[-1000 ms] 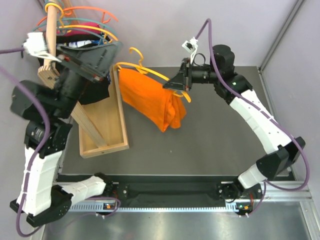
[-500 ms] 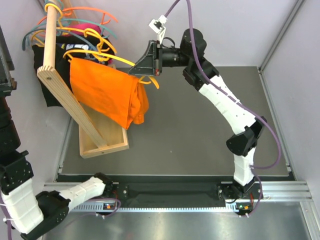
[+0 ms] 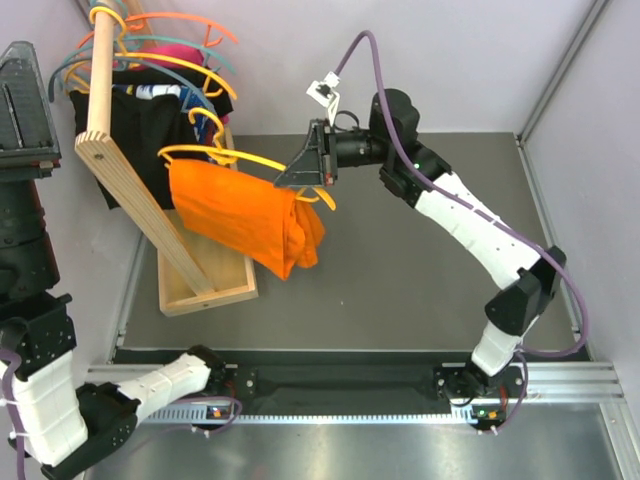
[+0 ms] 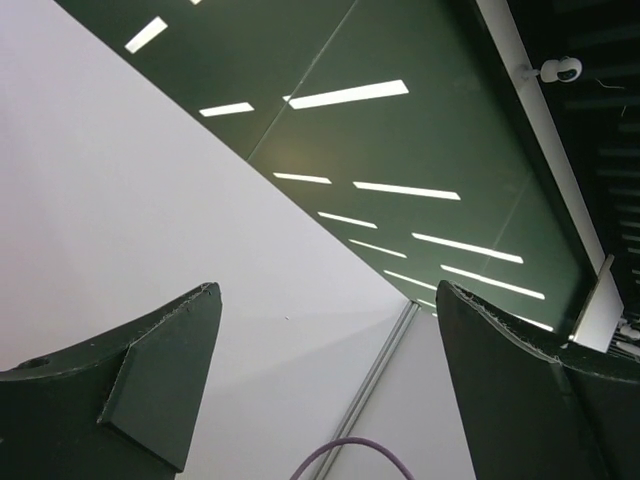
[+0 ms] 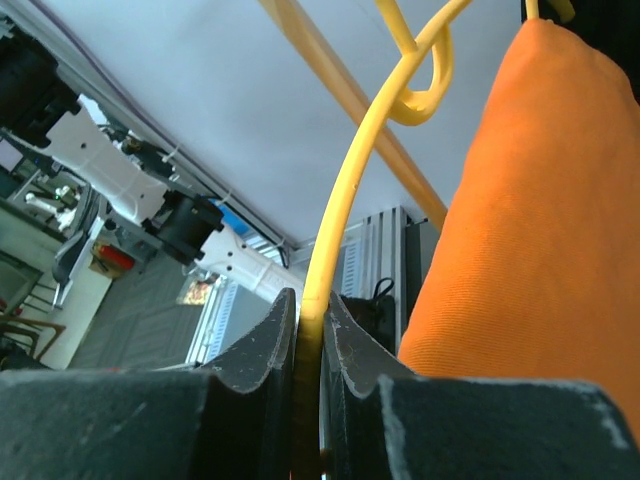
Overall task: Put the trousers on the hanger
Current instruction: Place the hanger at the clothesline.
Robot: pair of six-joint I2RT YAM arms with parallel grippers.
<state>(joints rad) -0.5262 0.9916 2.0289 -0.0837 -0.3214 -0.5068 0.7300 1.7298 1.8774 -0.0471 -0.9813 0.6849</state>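
Note:
The bright orange trousers (image 3: 245,215) hang folded over the lower bar of the yellow hanger (image 3: 255,160), held in the air just right of the wooden rack. My right gripper (image 3: 303,172) is shut on the hanger's right arm. In the right wrist view the yellow arm (image 5: 335,220) runs up from between the jaws of the right gripper (image 5: 312,300), with the trousers (image 5: 530,220) beside it. The hanger's hook (image 3: 205,125) curls toward the rack's garments. My left gripper (image 3: 28,100) is raised at the far left, and in its own view the left gripper (image 4: 325,290) is open and empty, facing the ceiling.
The rack's wooden pole (image 3: 100,70) carries coral and teal hangers (image 3: 185,25) and black garments (image 3: 150,120). A slanted beam (image 3: 150,215) runs down to the wooden base tray (image 3: 215,290). Grey walls close the table at the back and right.
The right arm carried the hanger and trousers left to the rack, then slightly back down and right. The left arm swung off the rack to the far left edge.

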